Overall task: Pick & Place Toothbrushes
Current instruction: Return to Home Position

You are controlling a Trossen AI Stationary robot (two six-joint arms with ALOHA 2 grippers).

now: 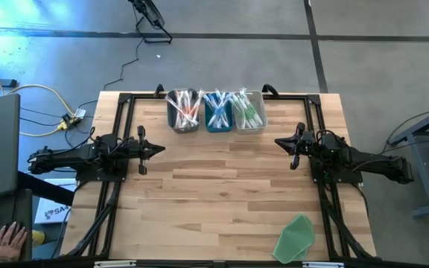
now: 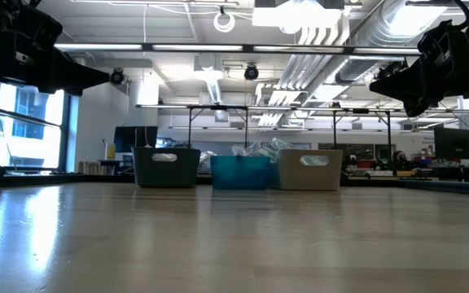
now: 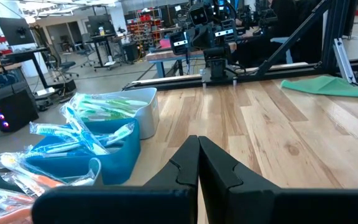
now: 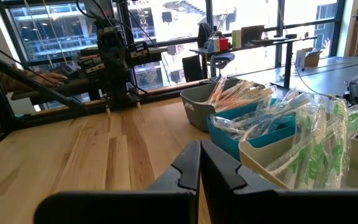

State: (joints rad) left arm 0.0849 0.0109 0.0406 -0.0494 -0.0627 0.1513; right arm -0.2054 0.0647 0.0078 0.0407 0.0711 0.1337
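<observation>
**A:** Where do the brushes sit now?

**B:** Every one of the slim plastic toothbrushes (image 1: 217,108) I can see stands in three small rectangular plastic bins. The bins are set side by side, touching, at the middle of the back edge of the pale wooden tabletop (image 1: 222,193). The dark slate-blue bin (image 1: 184,129), nearest the left edge, holds the pink-orange toothbrushes (image 1: 185,106). The teal-blue bin (image 1: 218,129) between the other two holds the light blue toothbrushes (image 4: 263,121). The pale grey bin (image 1: 250,131), towards the right edge, holds the green toothbrushes (image 1: 249,110). I see none lying outside them.

**A:** How would one handle?

**B:** Light and stiff, I judge. Most look sealed in clear film, so they are probably slippery. They lean crossed over one another, with their ends poking above the rims. A pinch across the middle of a handle that stands free looks best, drawn straight up. Otherwise a neighbour may well come along with it.

**A:** And the arms?

**B:** The left arm (image 1: 95,155) is by the left edge and the right arm (image 1: 348,160) by the right edge. Both are raised off the wood, well apart from the bins. Each wrist view shows the jaws clenched together on nothing. A flat green cloth-like sheet (image 1: 295,237) lies at the front right corner.
</observation>
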